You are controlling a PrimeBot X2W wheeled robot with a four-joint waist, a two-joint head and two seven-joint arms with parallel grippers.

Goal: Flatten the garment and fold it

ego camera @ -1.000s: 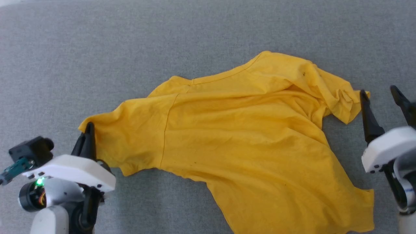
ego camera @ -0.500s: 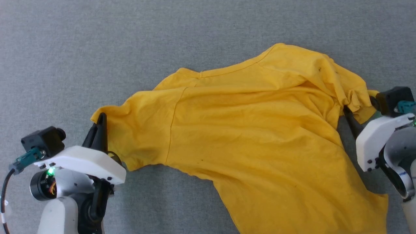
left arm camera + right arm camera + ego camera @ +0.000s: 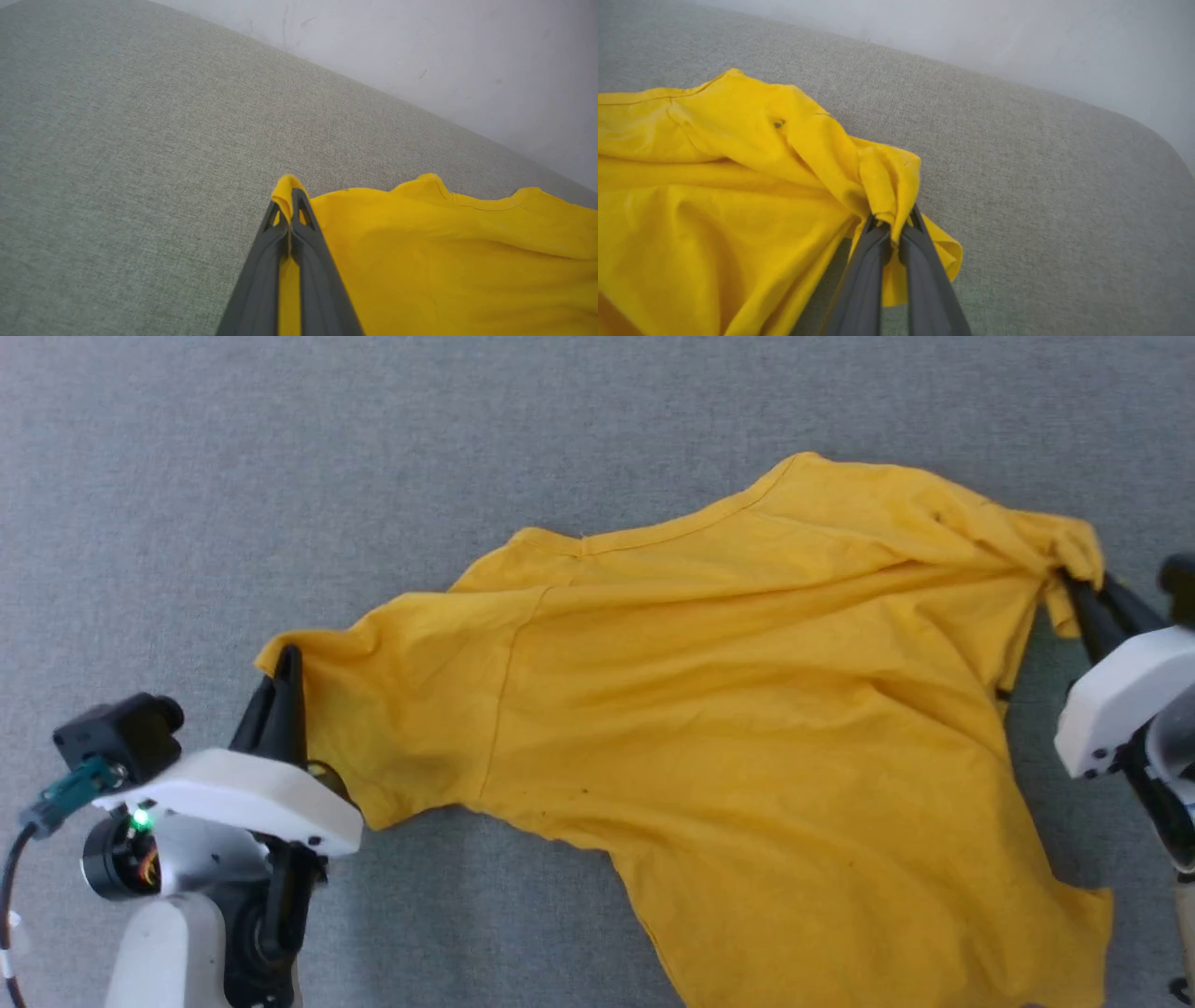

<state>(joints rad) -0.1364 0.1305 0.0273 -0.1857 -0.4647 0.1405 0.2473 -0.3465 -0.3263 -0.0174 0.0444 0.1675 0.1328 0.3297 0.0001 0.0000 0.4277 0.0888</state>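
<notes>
So a second ago the right gripper (image 3: 1074,586) was hanging wide open just off the garment's (image 3: 747,756) right end. Now it's pinching shut on that bunched-up sleeve end and tugging it outward, so the cloth is stretching flatter than before. The left gripper (image 3: 285,665) is still clamping the garment's left corner, both fingers (image 3: 261,280) pressed together with a yellow fold poking out past the tips.

Counting up: one garment, lying spread across the grey desk (image 3: 280,476). Two grippers, one at each end of it, two dark fingers apiece. One small hole (image 3: 778,123) is showing near the garment's upper right edge, close to the right gripper's pinch. One collar seam (image 3: 672,521) is running along its far edge.

Hard to see stuff: the garment's near hem is getting cut off by the head view's bottom edge. The right gripper's white body is running off the side beyond the garment, and its fingertips are buried in the wad of cloth. A pale wall (image 3: 444,56) is sitting past the garment's far edge, behind the desk.
</notes>
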